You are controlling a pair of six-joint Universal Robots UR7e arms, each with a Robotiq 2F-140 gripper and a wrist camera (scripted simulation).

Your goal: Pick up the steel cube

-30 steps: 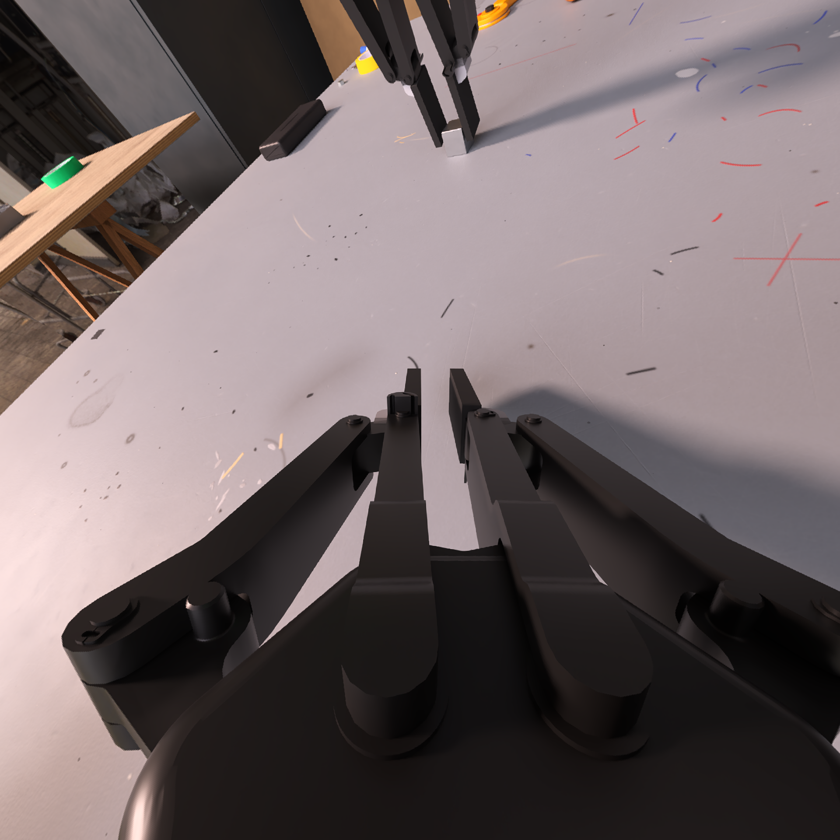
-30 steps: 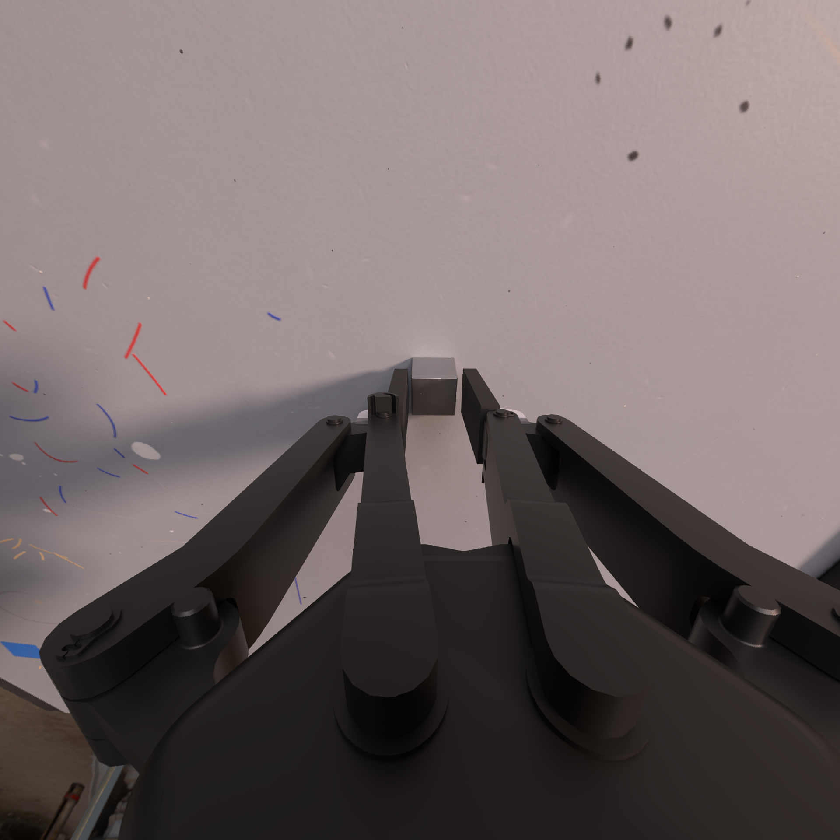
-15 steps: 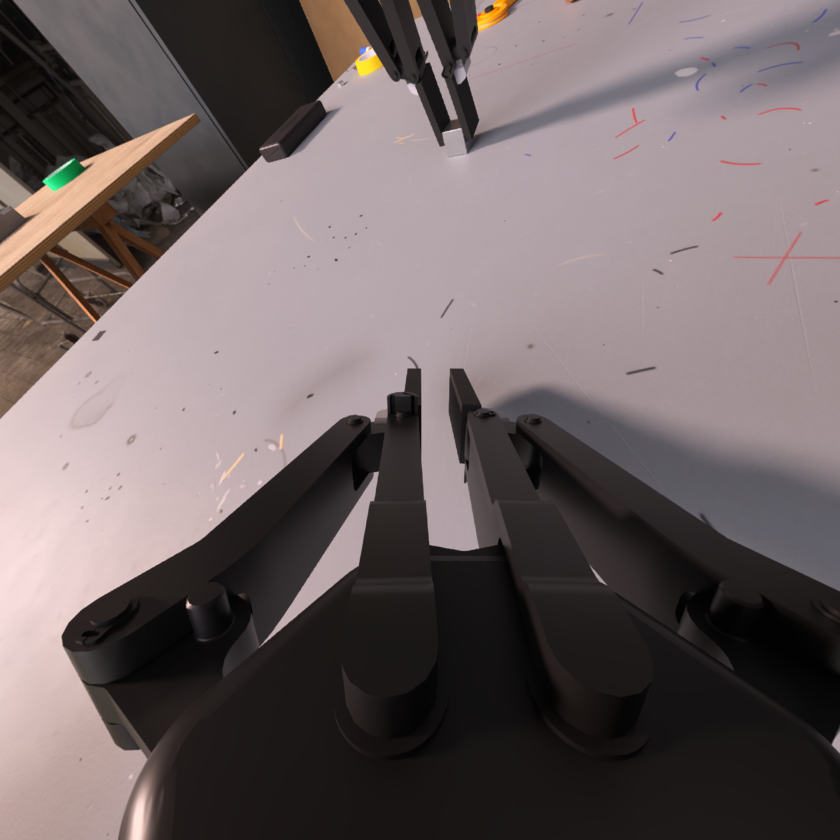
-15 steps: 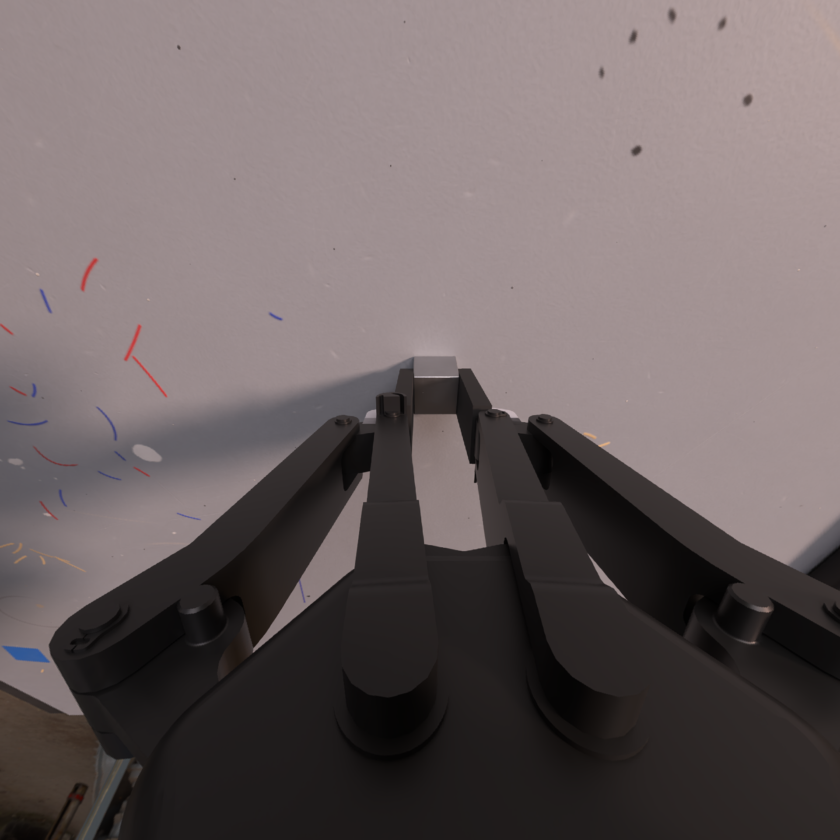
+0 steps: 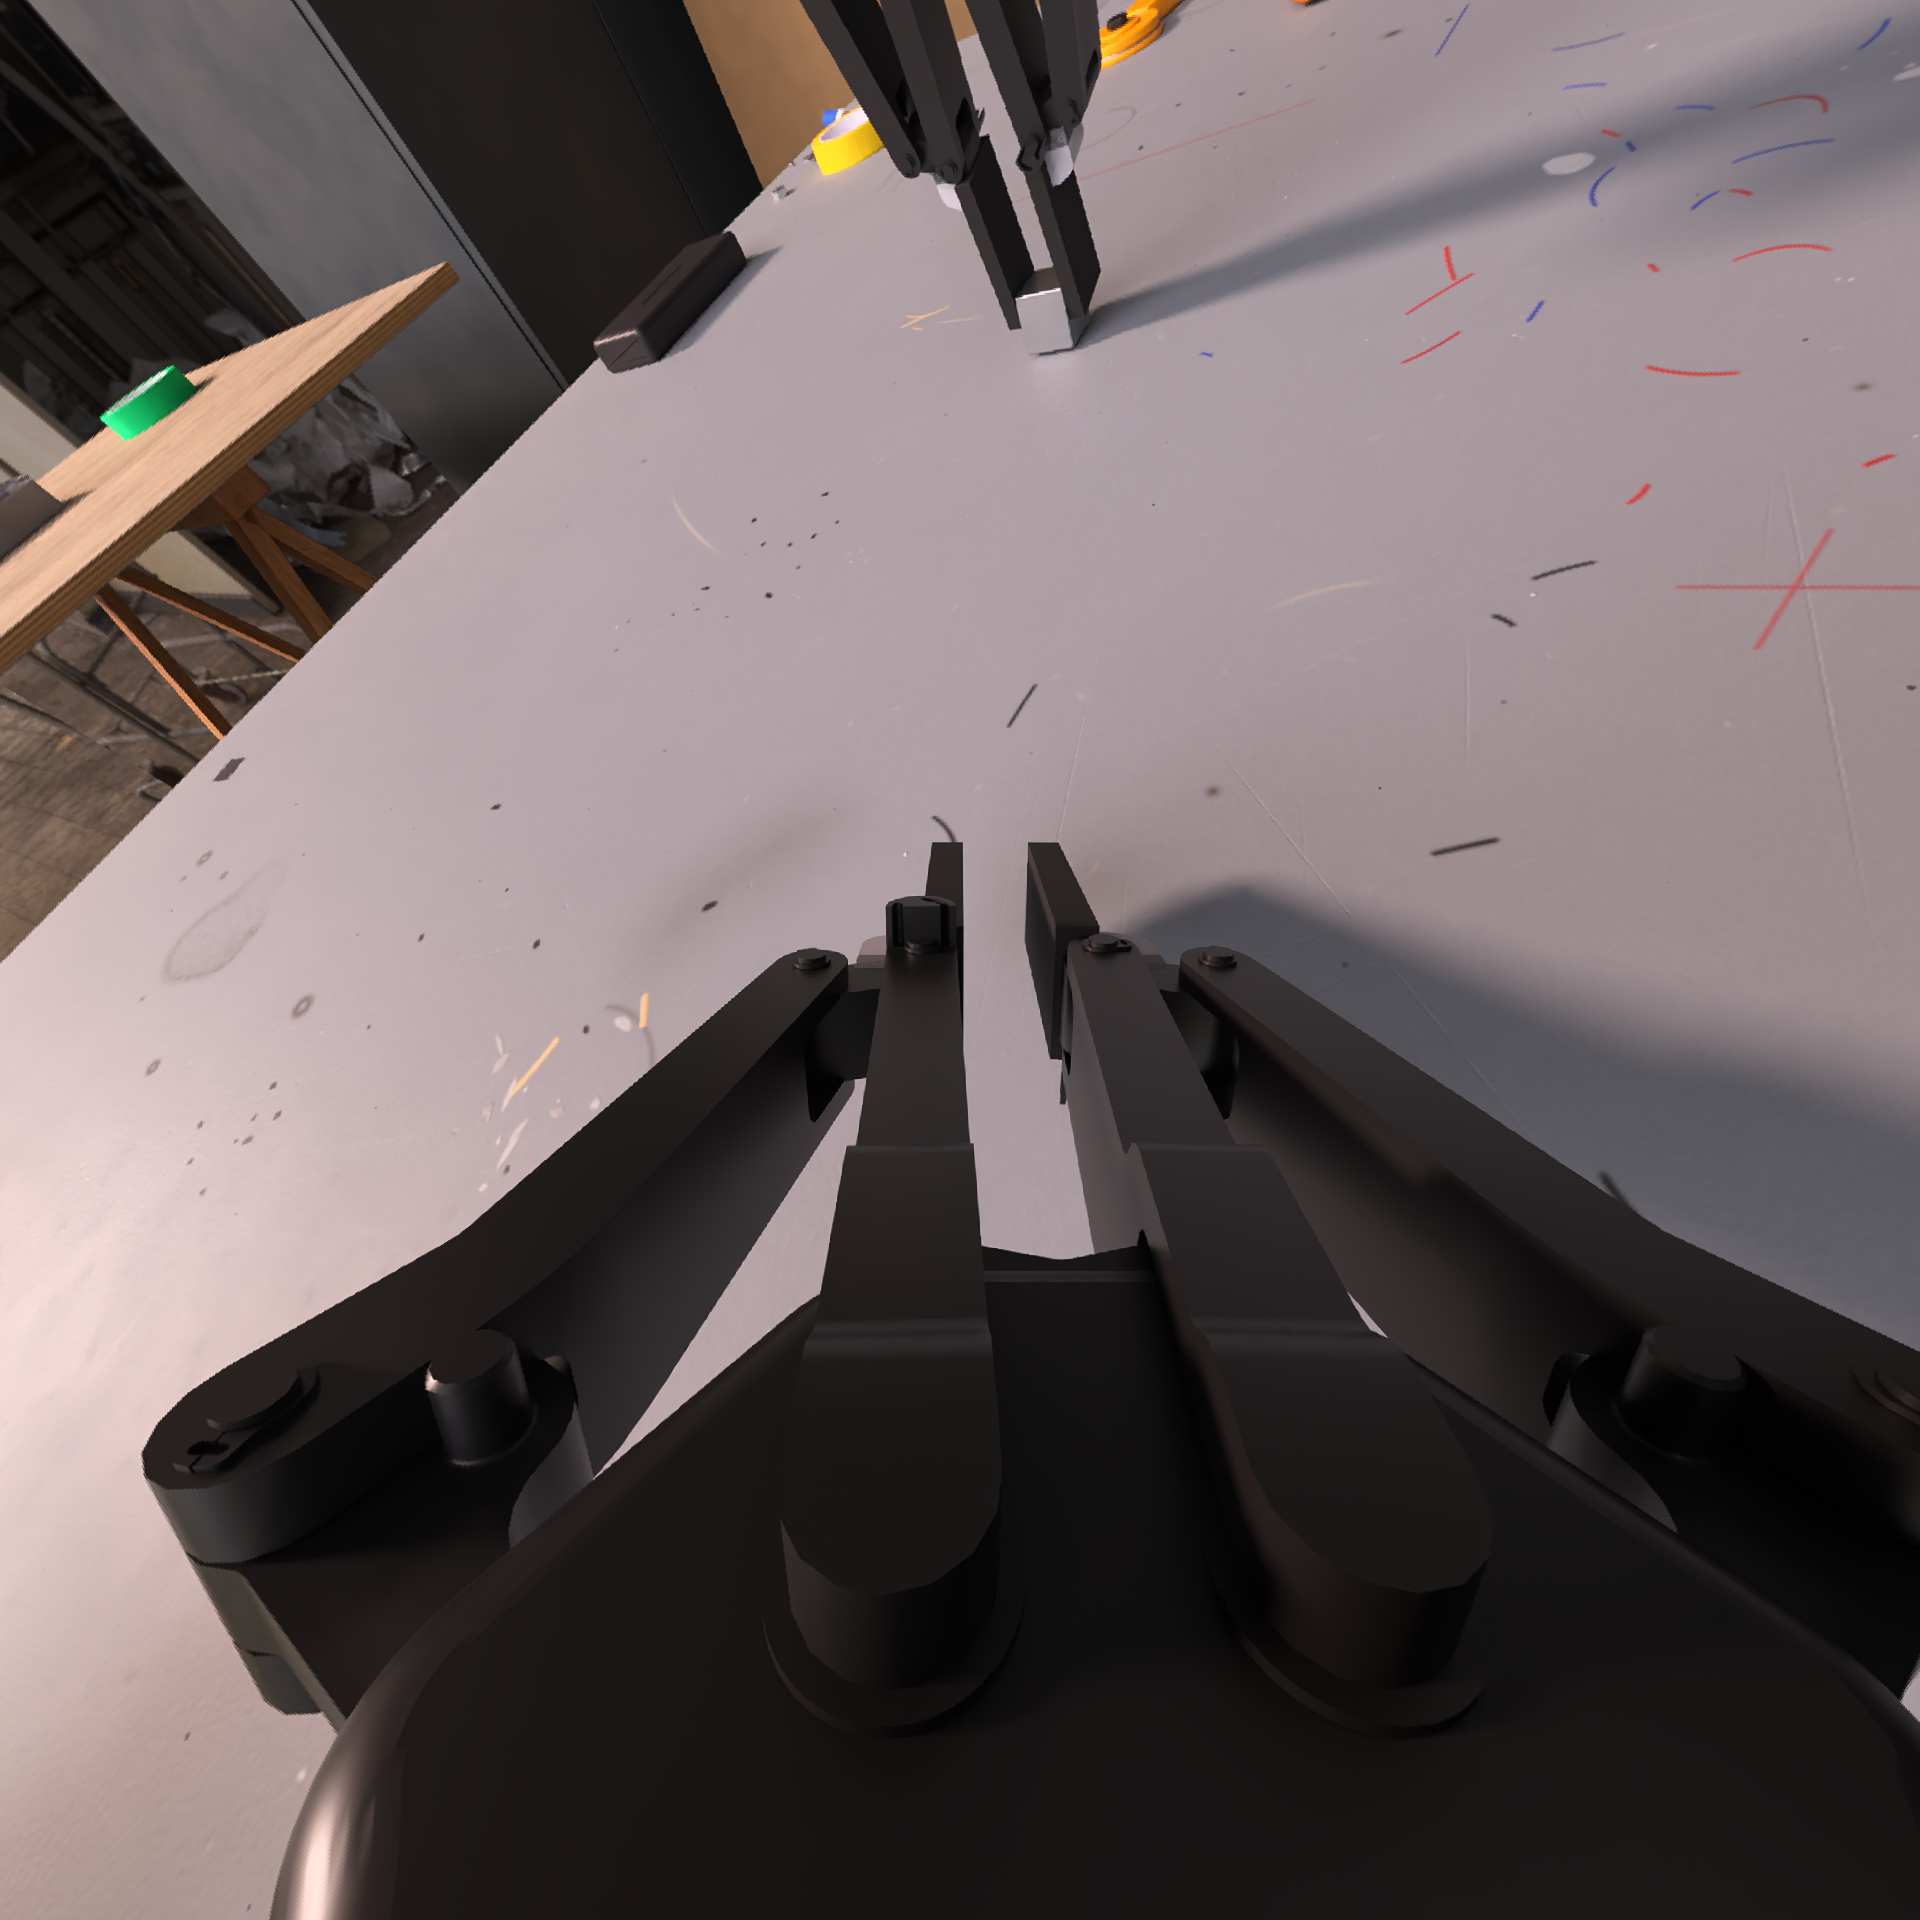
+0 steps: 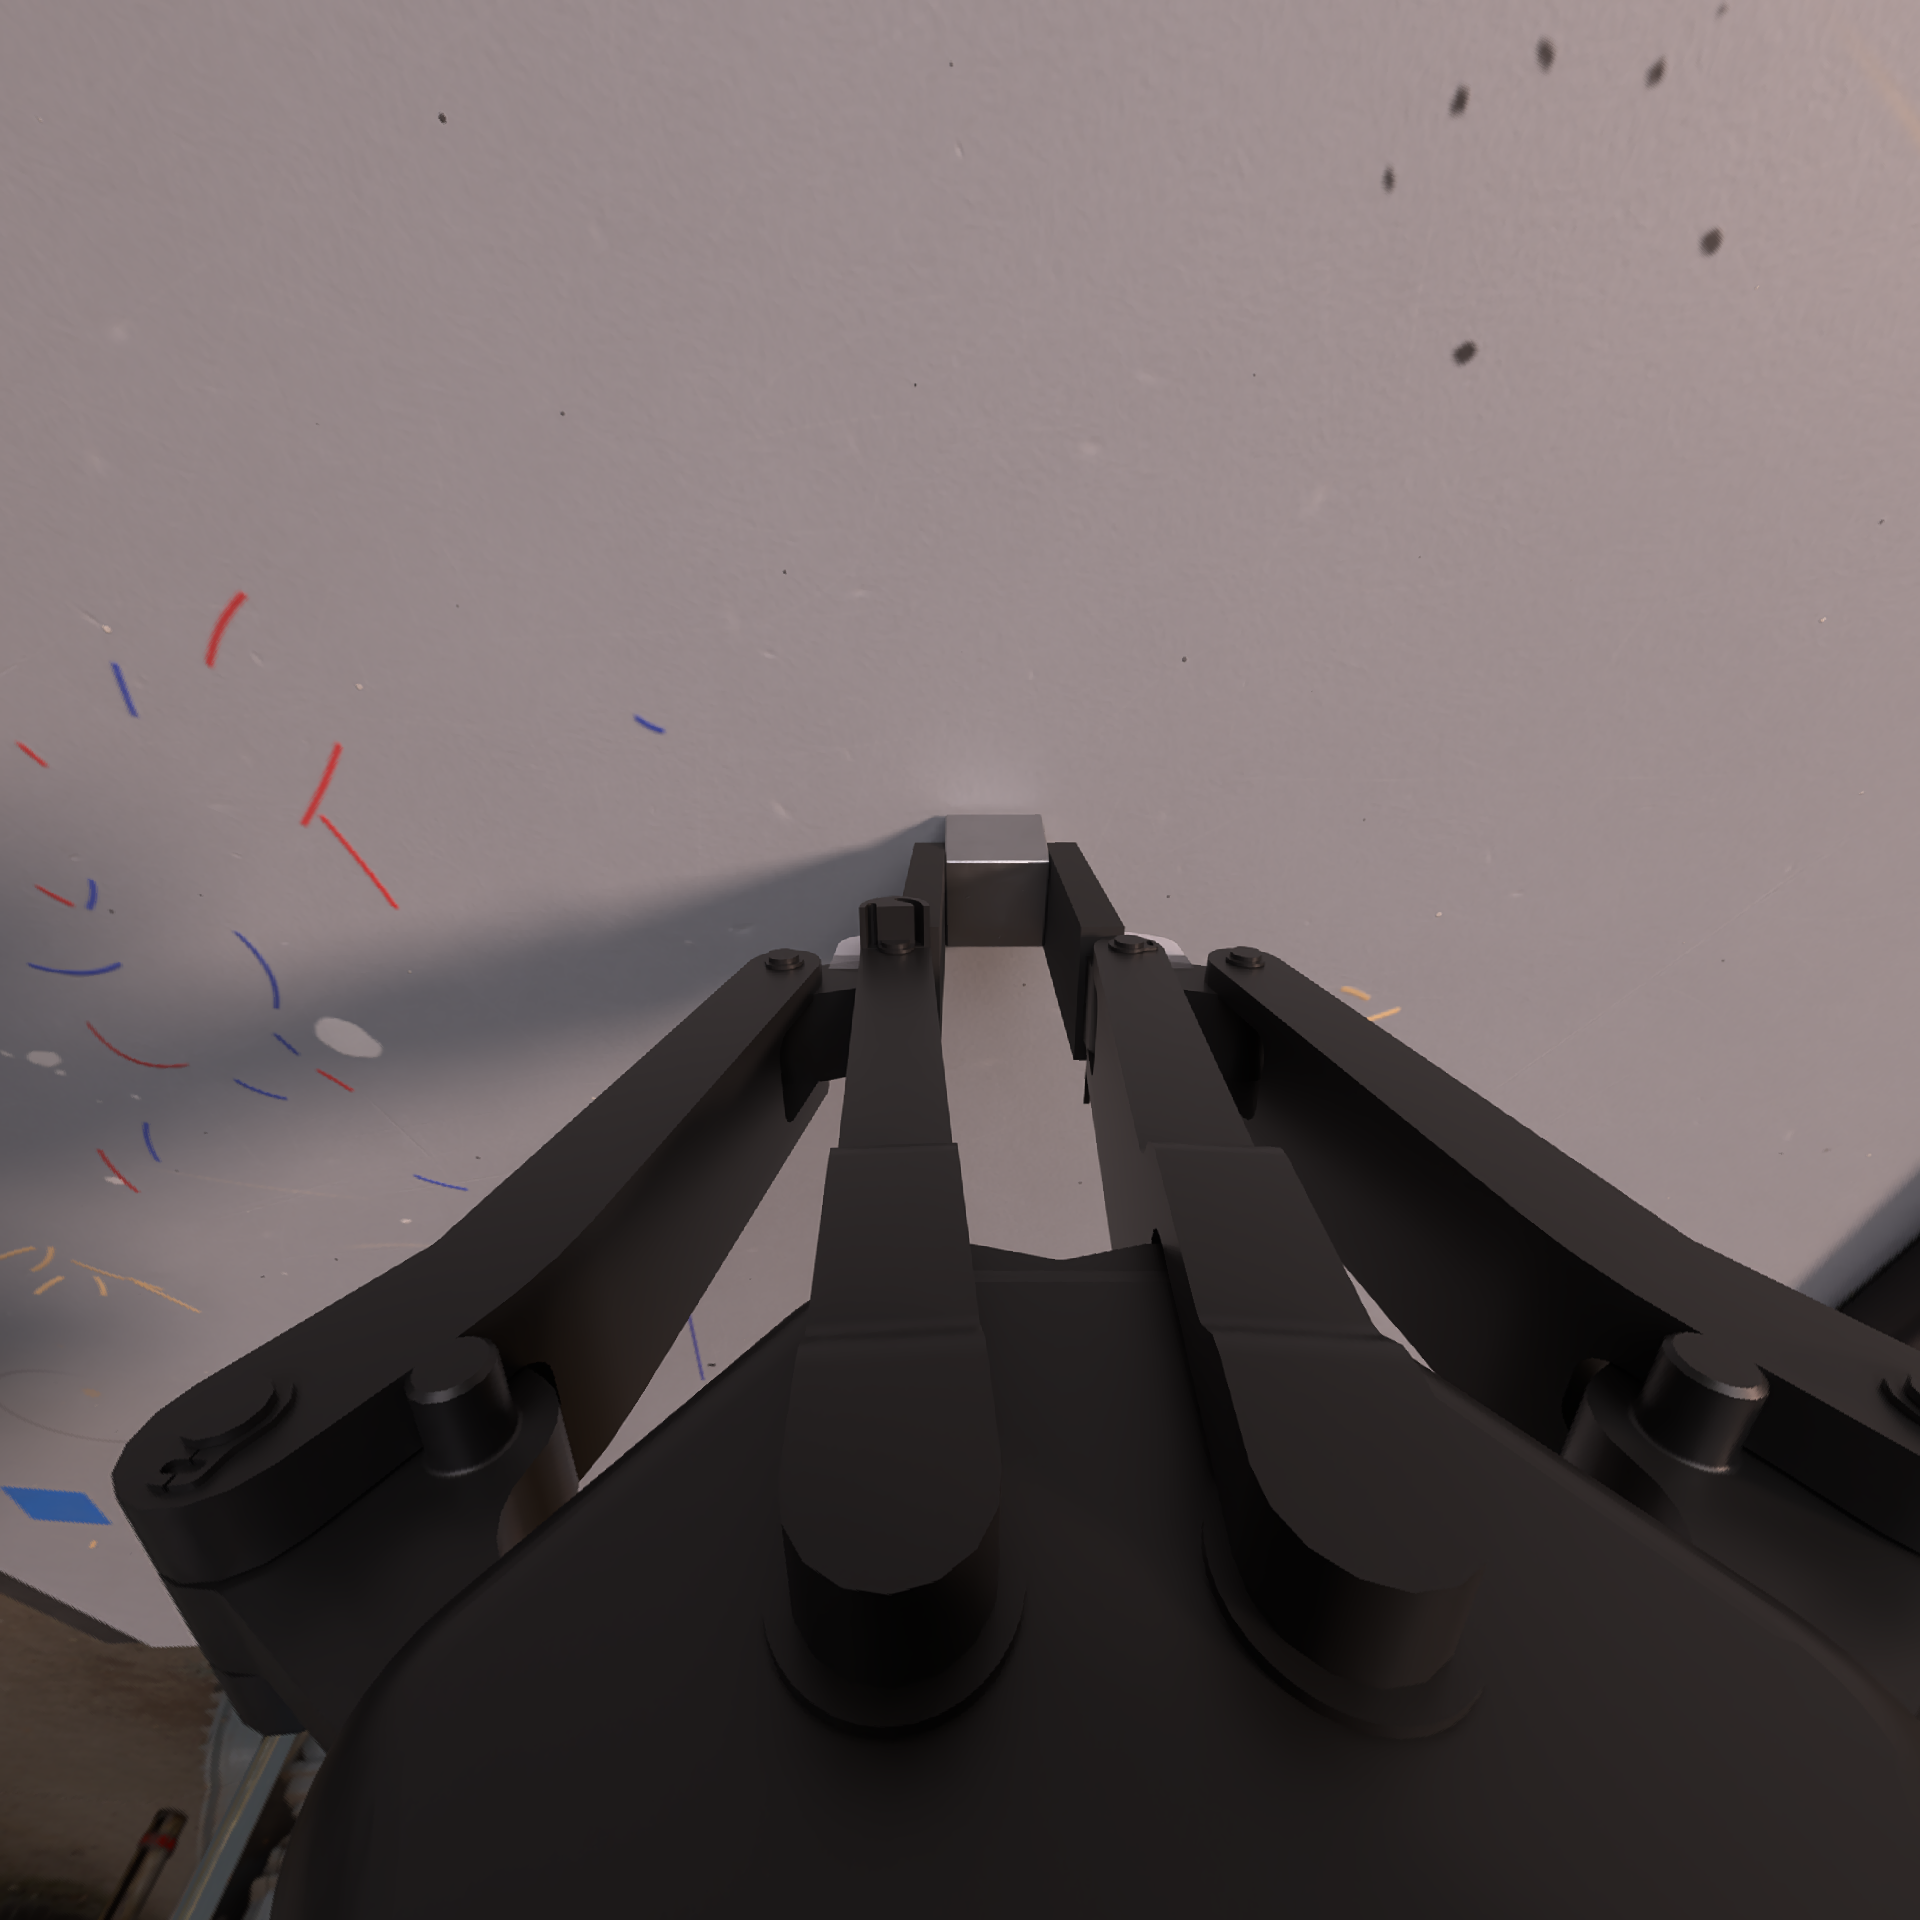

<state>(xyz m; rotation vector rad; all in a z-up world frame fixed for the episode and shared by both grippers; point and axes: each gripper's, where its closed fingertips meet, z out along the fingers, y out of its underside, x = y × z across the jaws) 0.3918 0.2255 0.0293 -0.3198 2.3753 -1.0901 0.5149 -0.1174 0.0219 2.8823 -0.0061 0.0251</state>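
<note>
The steel cube (image 6: 992, 878) is a small shiny grey block. My right gripper (image 6: 992, 883) is shut on it, with one black finger against each side. In the left wrist view the cube (image 5: 1049, 312) and the right gripper (image 5: 1047, 296) stand at the far end of the grey table (image 5: 1143, 499), and the cube is at or just above the surface. My left gripper (image 5: 994, 862) is low over the table nearer the front. Its jaws are nearly together with a narrow gap and hold nothing.
A black block (image 5: 670, 301) lies near the table's left edge. A yellow tape roll (image 5: 847, 140) and an orange object (image 5: 1132, 26) lie at the far end. A wooden side table (image 5: 208, 447) with a green roll (image 5: 145, 400) stands off to the left.
The right gripper's fingers closed from a loose straddle onto the cube's sides. The cube sits slightly higher in the left wrist view. The left gripper has not moved.
</note>
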